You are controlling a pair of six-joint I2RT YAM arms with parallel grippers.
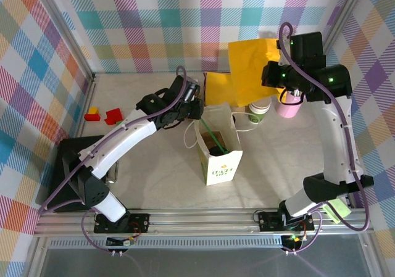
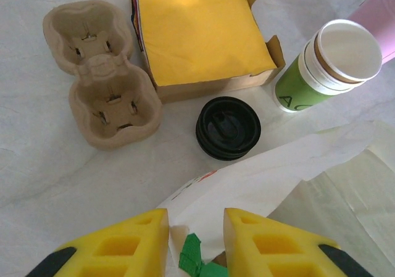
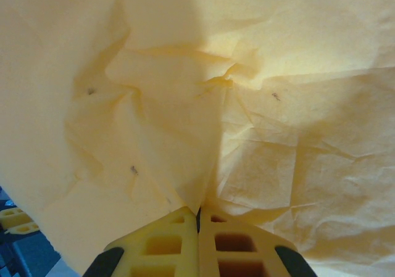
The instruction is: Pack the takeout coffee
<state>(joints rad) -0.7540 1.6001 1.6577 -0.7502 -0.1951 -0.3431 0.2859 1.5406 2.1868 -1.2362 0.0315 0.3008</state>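
Note:
The takeout coffee (image 2: 308,73) stands right of a box of yellow sheets (image 2: 197,30); its top is open and no lid sits on it. A round black lid (image 2: 228,128) lies on the table beside it. In the top view the cup (image 1: 259,111) is just right of the white paper bag (image 1: 217,147). My left gripper (image 2: 196,218) is at the bag's rim (image 2: 259,178), jaws apart, with the paper edge and a green strip (image 2: 192,252) between them. My right gripper (image 3: 197,212) is shut on a yellow paper sheet (image 3: 216,104), held up above the box (image 1: 253,67).
A pink cup (image 1: 287,107) stands right of the coffee. A pulp two-cup carrier (image 2: 102,73) lies left of the box. Red and yellow blocks (image 1: 105,113) sit far left, and a black tray (image 1: 65,166) lies at the left edge.

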